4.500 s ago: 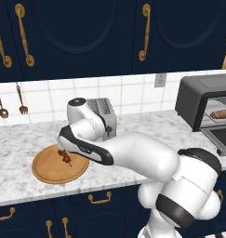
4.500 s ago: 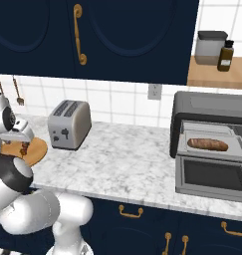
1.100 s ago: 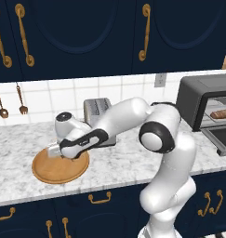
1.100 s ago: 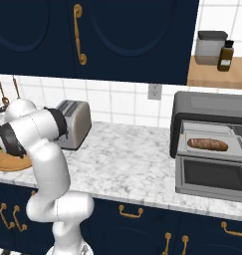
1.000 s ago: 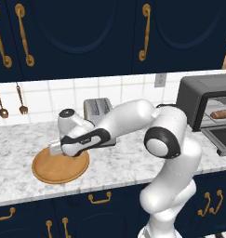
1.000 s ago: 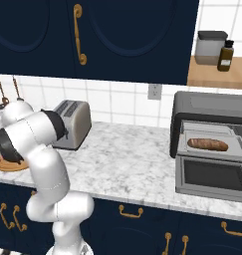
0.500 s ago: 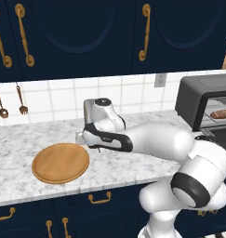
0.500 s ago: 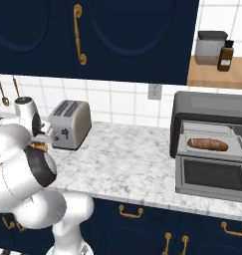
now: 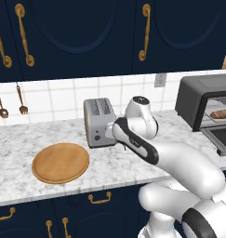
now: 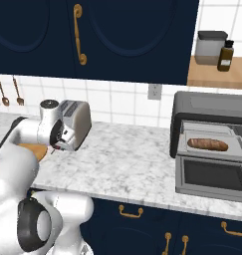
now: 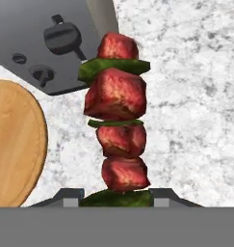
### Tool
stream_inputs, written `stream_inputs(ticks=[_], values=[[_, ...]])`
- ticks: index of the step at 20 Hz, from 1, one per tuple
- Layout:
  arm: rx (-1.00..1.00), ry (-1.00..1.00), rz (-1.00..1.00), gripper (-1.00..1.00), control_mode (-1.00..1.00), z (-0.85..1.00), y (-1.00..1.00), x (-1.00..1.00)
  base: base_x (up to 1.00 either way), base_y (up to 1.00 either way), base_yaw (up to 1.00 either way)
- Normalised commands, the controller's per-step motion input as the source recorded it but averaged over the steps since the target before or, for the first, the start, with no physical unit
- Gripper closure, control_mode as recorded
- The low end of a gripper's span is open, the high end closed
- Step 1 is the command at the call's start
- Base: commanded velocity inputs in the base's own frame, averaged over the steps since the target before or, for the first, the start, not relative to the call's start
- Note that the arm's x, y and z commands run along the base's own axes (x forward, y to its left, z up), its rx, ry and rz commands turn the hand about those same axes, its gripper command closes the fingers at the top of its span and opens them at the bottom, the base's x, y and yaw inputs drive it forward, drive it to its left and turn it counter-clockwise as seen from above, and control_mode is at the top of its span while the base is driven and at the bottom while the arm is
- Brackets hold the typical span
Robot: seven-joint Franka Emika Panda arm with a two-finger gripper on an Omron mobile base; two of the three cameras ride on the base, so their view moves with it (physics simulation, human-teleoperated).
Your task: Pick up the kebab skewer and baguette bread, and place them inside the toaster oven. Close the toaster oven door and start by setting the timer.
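Skewer (image 11: pixel 117 126) is pinched between the jaws at its low end, meat and green pepper chunks standing out from the gripper (image 11: pixel 116 197) over the marble counter (image 11: pixel 195 96), just off the front of the silver toaster (image 9: pixel 99 122). Wooden plate (image 9: pixel 60 162) sits bare near the counter's front edge on the left. Baguette (image 10: pixel 207 144) is already on the rack inside the toaster oven (image 10: pixel 212 144) at the counter's right end, door (image 10: pixel 212 178) dropped open. Risks as I see them: grip is only on the bottom end, so a fast swing across could pivot or shed the kebab; the long reach passes close to the toaster; going in, the protruding tip could catch the oven frame or nudge the loaf.
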Motion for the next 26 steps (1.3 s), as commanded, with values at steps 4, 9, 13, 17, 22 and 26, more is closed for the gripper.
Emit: stream_inputs(ticks=[4,9,13,17,22,26], values=[[0.1,0.01,-0.29,1.0,-1.0,0.07,-1.0,-0.23,0.0,0.0,0.0],[0.07,0.0,-0.27,1.0,-1.0,0.01,-1.0,-0.02,0.0,0.0,0.0],[0.08,0.0,-0.25,1.0,-1.0,0.03,-1.0,0.0,0.0,0.0,0.0],[0.11,0.03,-0.25,1.0,-1.0,0.2,-1.0,0.0,0.0,0.0,0.0],[0.16,0.12,-0.27,1.0,-1.0,0.52,-1.0,0.0,0.0,0.0,0.0],[0.16,0.07,-0.32,1.0,-1.0,0.42,-1.0,0.0,0.0,0.0,0.0]])
